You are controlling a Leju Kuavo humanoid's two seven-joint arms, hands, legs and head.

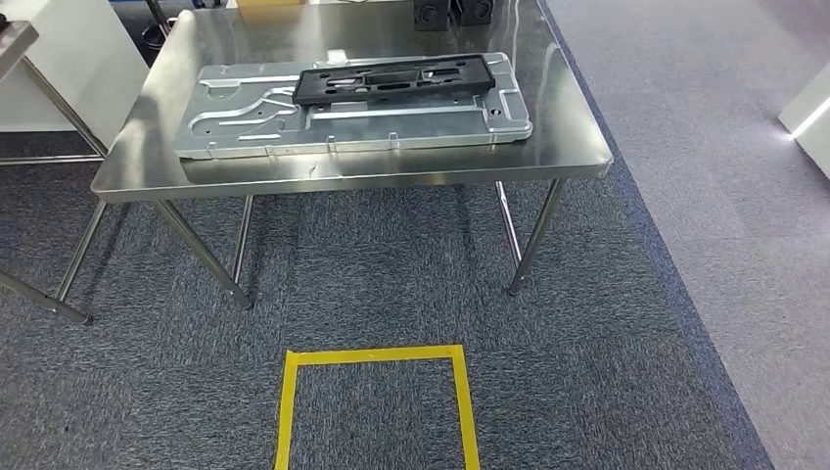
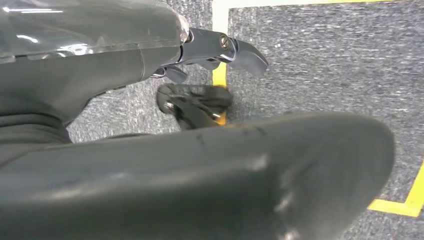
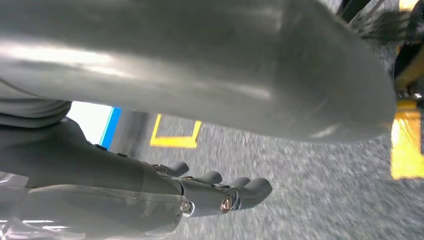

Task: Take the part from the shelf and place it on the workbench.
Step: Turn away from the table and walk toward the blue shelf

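Observation:
A black flat plastic part (image 1: 393, 78) lies on a large silver stamped metal panel (image 1: 352, 113), which rests on the steel workbench (image 1: 362, 176) ahead of me. My left hand (image 2: 210, 65) hangs over the grey carpet, its dark fingers (image 2: 240, 50) apart from the thick thumb (image 2: 225, 170), with nothing in it. In the right wrist view my right hand (image 3: 215, 192) also hangs above the carpet. Its fingers (image 3: 250, 189) stretch out side by side away from the thumb (image 3: 200, 60), and it holds nothing.
A yellow tape square (image 1: 377, 401) marks the carpet in front of the workbench. A second steel table (image 1: 15, 44) stands at the left edge. Black boxes (image 1: 450, 10) sit at the workbench's far end. Lighter floor (image 1: 724, 127) runs along the right.

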